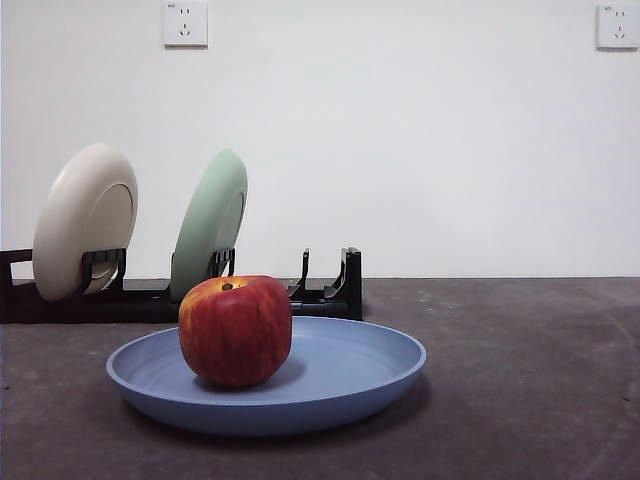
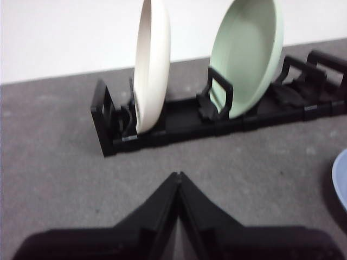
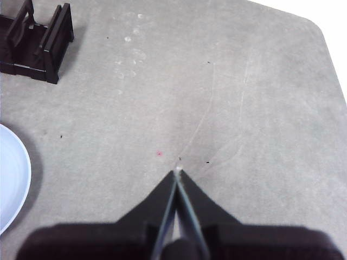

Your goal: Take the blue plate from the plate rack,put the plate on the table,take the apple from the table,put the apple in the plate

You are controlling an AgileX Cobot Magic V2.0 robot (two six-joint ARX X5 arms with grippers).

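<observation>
Apple [image 1: 235, 330], round and red, sits in shallow matte blue plate [image 1: 340, 385] on rough grey table [image 1: 530, 380], frame centre. Left tool [image 2: 179, 174] and right tool [image 3: 178, 172] are closed, empty.

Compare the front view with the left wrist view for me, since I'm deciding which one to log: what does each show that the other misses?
Only the front view shows the apple resting in the blue plate, plus two wall sockets.

Only the left wrist view shows the left gripper, jaws shut, above bare table.

Both show the plate rack holding the cream-white plate and the pale green plate; the left wrist view catches only the blue plate's edge.
</observation>
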